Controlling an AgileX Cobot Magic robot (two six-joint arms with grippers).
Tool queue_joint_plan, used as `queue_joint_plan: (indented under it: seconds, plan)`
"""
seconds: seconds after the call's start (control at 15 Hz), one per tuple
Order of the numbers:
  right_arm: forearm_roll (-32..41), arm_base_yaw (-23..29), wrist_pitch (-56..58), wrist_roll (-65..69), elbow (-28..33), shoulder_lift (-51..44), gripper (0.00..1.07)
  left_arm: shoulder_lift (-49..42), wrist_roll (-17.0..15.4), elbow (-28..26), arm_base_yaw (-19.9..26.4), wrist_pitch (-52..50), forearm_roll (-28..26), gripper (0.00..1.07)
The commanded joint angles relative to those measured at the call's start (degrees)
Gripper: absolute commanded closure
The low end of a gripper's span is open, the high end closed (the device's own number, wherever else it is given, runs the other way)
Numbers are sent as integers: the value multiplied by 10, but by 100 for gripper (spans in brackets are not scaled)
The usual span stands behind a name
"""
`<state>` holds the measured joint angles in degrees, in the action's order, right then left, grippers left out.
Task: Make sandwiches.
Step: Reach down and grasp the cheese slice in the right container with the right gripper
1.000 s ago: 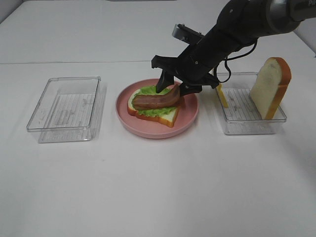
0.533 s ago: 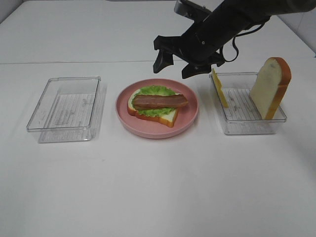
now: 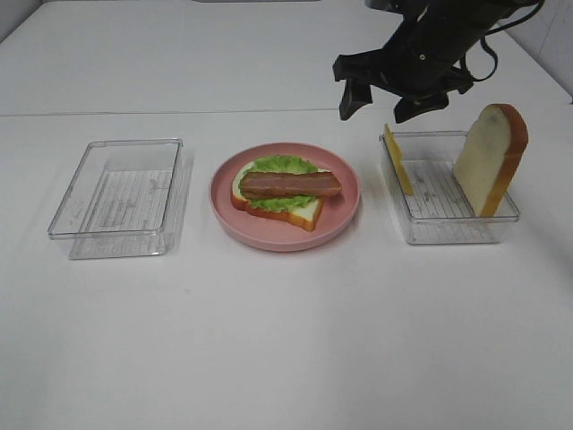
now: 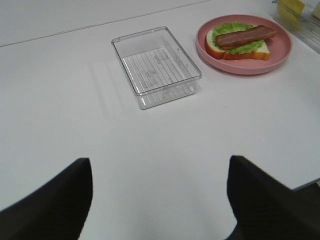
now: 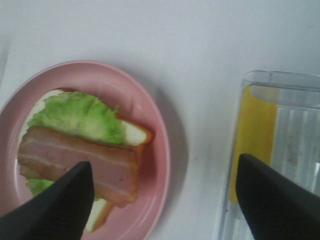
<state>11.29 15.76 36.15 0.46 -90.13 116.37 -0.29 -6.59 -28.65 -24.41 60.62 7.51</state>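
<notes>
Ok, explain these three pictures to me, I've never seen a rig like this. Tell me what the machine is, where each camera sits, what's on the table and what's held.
It is a robot with two arms, each ending in a two-fingered gripper. One picture comes from a camera mounted high, looking down on the white table. The other two come from cameras on the wrists; the dark shapes in them are the gripper fingers.

On the table, a pink plate holds a bread slice topped with lettuce and a bacon strip. The left tray has nothing in it. The right tray holds a cheese square and a second bread slice, both standing on edge.

The right gripper hangs open in the air between plate and right tray. The left gripper is open too. Neither holds anything.
</notes>
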Motion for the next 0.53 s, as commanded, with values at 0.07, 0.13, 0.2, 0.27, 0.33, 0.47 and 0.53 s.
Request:
queue_joint_plan:
  seconds: [0.07,0.13,0.2,0.27,0.33,0.47,0.53]
  plan:
    - [-22,-21,5,5,-2,-4,33,-11,1,1,-2,-6,3,35]
    - [-32,-30,4,5,-2,-4,33,-11,1,1,-2,-6,3,35]
    - [-37,-31,2,3,-2,-4,35,-11,1,1,-2,-6,3,35]
    - [-48,-32,-1,2,-2,-4,36,-11,1,1,-2,-6,3,35]
    - [-50,-32,-4,2,-2,-3,39,-11,1,1,-2,-6,3,35]
    - [-48,-32,-8,2,-2,10,46,-11,1,1,-2,-6,3,35]
    - [-46,-32,-6,1,-2,17,47,-11,1,1,-2,-6,3,35]
